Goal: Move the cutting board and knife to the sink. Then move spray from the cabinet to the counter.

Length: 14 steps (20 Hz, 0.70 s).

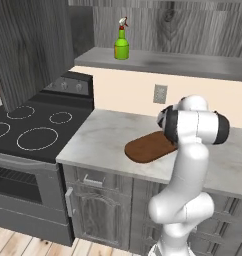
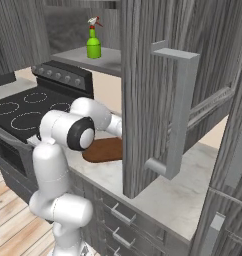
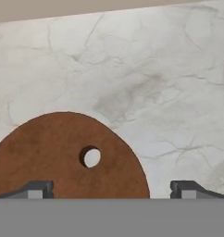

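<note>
No writing can be read anywhere; the label on the spray (image 1: 121, 46) is too small to make out, and in the left base view the bottle shows only as green with a red-and-white head. At the far left of that view sits the black stovetop (image 1: 30, 125) with its white ring burners, its knob panel behind it and the oven front below. To its right the spray stands upright on the light grey shelf of the cabinet (image 1: 163, 62), high above the beige wall with a grey outlet plate (image 1: 160, 93). Below lies the counter (image 1: 98, 140), and on it the cutting board (image 1: 148, 147) lies flat, its right part hidden behind the white arm (image 1: 193, 150), which blocks that stretch of counter. The drawers (image 1: 100, 200) run under the slab. In the right base view the spray (image 2: 93, 40) shows at upper left, the cutting board (image 2: 105, 149) peeks out between the arm and an open cabinet door (image 2: 153, 100) that hangs in front and hides much of the counter (image 2: 163, 195) behind it. The hand view looks straight down: the rounded end of the cutting board (image 3: 49, 157) with its small hole fills the lower left, on the marble counter (image 3: 155, 83). The gripper (image 3: 111, 190) hovers above with its jaws spread wide, one fingertip over the board, the other over bare counter, holding nothing. The knife cannot be made out.
</note>
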### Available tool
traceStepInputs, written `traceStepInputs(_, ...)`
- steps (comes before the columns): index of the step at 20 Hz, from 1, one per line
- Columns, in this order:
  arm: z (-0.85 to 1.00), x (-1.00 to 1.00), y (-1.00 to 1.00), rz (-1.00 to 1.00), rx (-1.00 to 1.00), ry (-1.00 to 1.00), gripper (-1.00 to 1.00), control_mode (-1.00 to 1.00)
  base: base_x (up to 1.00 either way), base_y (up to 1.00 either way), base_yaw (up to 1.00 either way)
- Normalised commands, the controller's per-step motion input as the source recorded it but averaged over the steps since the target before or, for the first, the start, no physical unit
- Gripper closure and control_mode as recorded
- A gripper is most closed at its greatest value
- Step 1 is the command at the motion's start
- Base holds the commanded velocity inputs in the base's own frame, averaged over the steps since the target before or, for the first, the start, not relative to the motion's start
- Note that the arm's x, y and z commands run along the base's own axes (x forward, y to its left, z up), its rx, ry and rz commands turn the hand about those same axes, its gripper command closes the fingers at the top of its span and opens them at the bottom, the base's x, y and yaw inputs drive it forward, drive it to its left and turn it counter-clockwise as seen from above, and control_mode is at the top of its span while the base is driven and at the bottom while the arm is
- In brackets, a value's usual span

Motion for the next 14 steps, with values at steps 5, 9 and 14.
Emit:
traceStepInputs(5, -0.25, 0.08, -0.21, 0.00, 0.00, 0.00, -1.00, -1.00, 0.00, 0.00, 0.00)
traceStepInputs(9, -0.18, 0.19, -0.13, 0.00, 0.00, 0.00, -1.00, -1.00, 0.00, 0.00, 0.00)
traceStepInputs(14, -0.12, 0.18, -0.09, 0.00, 0.00, -0.03, -1.00, -1.00, 0.00, 0.00, 0.00)
